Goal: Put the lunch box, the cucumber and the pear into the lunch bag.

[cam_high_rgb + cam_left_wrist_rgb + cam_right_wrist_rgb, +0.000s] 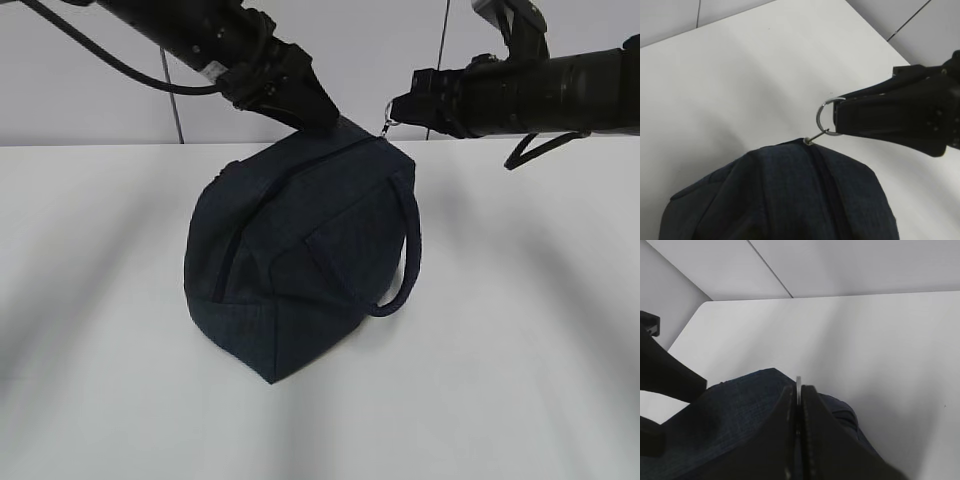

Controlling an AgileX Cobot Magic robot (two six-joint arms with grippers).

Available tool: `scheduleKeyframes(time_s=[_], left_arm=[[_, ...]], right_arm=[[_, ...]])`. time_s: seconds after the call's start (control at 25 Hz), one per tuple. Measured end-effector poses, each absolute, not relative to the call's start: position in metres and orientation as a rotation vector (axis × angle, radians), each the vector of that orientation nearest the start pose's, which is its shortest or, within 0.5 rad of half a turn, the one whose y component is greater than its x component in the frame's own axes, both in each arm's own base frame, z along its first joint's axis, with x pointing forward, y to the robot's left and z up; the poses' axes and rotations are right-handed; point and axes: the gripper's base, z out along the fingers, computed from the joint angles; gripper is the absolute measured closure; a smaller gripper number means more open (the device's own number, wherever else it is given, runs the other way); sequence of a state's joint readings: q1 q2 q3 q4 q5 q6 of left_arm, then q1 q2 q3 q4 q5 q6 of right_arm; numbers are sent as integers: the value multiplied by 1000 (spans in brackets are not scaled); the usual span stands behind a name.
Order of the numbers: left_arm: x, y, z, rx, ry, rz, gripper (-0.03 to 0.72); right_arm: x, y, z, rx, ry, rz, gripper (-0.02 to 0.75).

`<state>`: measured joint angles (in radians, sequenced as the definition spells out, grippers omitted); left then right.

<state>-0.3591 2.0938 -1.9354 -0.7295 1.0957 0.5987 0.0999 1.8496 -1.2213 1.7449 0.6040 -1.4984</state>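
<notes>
Sitting near the middle of the white table (520, 380), the boxy dark navy fabric lunch bag (300, 260) leans over, one looped handle (408, 250) hanging at its three o'clock side. At its one o'clock corner the right gripper (798, 401) is pressed together on the zipper's metal ring pull (824, 116). The left gripper (318, 108) touches the bag's top at twelve o'clock; its jaws are half open and closing.

Lunch bag (300, 255) mid-table (520, 380); ring pull (388, 121) at its upper right
</notes>
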Motion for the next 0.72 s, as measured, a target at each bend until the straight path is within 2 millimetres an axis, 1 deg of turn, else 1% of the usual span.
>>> scheduleKeyframes(time_s=[0.16,0.2,0.24,0.32,0.36,0.4,0.52,0.72], left_arm=[[418,-219,279,910,2393,-845,368],[419,-219,275,905,2409,-824,385],[419,-219,273,902,2421,-804,414],[420,-220,266,910,2445,-771,519],[420,-222,264,915,2451,-766,591],[420,-223,263,917,2450,-764,627],[420,-224,263,919,2448,-756,661],[420,-224,264,948,2429,-742,666]], right_arm=[[402,92,243,-213,2000,838,738],[402,92,243,-213,2000,838,738],[402,92,243,-213,2000,838,738],[402,92,243,-215,2000,840,738],[402,92,243,-217,2000,841,738],[402,92,243,-215,2000,842,738],[402,92,243,-209,2001,846,738],[406,89,242,-130,2013,836,738]])
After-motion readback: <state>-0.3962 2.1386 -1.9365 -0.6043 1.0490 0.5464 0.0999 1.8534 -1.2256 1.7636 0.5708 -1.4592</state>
